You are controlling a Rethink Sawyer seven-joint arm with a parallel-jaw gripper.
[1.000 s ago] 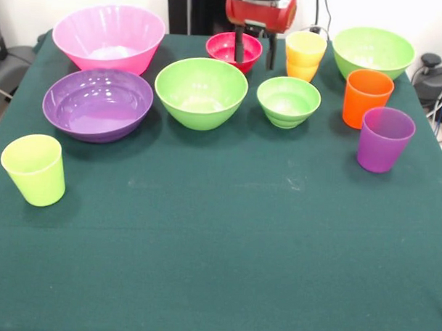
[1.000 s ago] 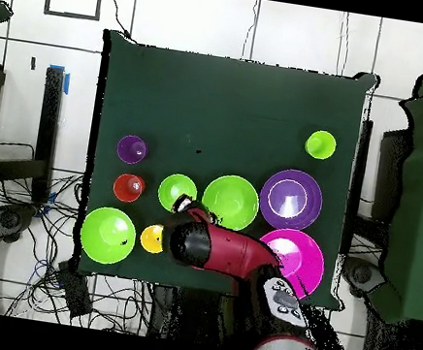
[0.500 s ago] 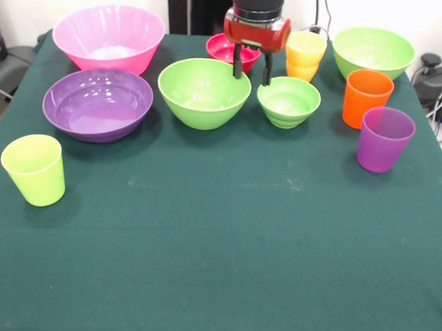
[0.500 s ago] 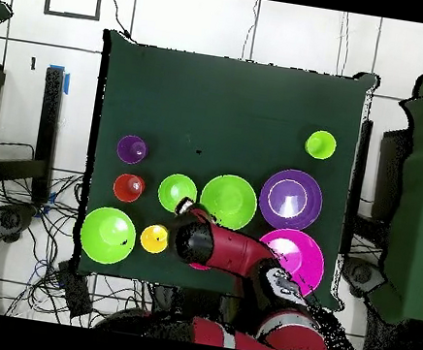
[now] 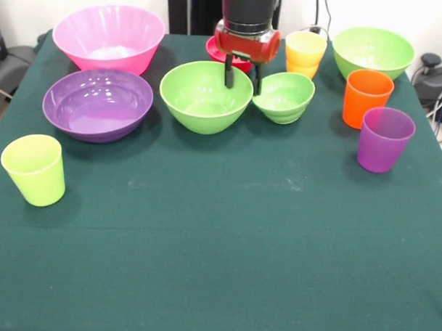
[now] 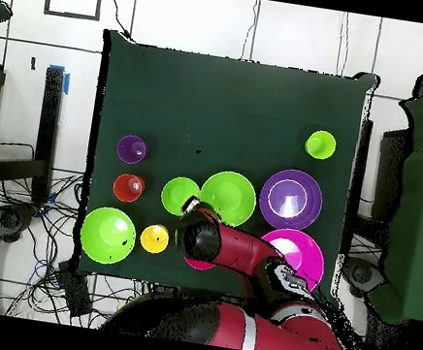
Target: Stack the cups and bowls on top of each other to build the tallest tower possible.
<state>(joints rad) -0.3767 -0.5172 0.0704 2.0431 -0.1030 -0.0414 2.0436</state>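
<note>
Gripper (image 5: 242,77) fingers spread apart, straddling gap between medium green bowl (image 5: 205,95) and tilting small green bowl (image 5: 284,97). Red bowl (image 5: 214,47) sitting behind gripper, mostly hidden.

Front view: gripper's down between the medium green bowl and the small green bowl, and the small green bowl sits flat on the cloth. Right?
Not quite. In the front view the small green bowl is tipped, its rim lower on the side by the gripper, not flat. The rest holds: the gripper is down between it and the medium green bowl.

Tool (image 5: 242,76) down, fingers spread
</note>
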